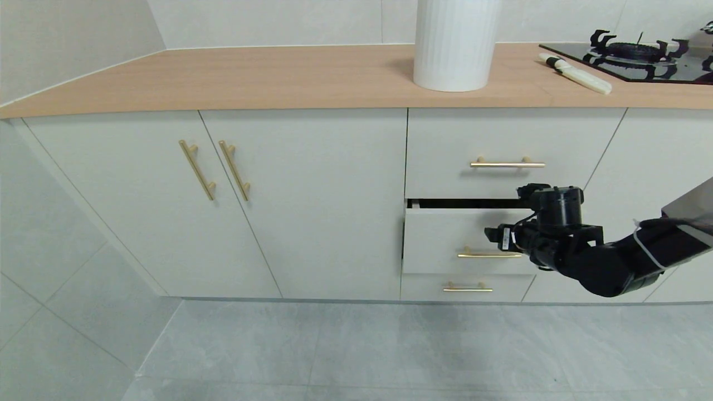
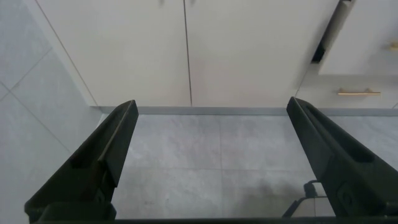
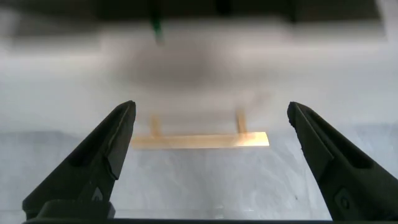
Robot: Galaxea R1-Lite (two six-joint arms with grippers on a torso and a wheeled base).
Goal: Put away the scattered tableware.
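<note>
Wood-toned surface (image 1: 278,78) runs over white cabinet fronts.

Left tool (image 2: 211,109): fingers spread wide with nothing between them. It is held low and aimed at the grey floor tiles (image 2: 205,162) before the cabinet base.

Cabinet, left part: two doors (image 1: 223,200), one slanted gold bar handle each. To their right are three stacked drawers, one gold handle each. The middle drawer (image 1: 445,234) stands slightly open, with a dark gap along its top.

Right arm enters from the right edge, forearm roughly level, wrist turned toward the drawer fronts. Right tool (image 3: 210,107) is in front of the middle drawer, fingers wide apart and empty. The drawer handle (image 3: 199,140) lies ahead between them, apart from both.

On the surface:
- One white ribbed cylinder (image 1: 454,44).
- One cream utensil (image 1: 576,74) with a dark band, lying to the cylinder's right.
- One gas hob (image 1: 635,58), far right, just beside the utensil.
</note>
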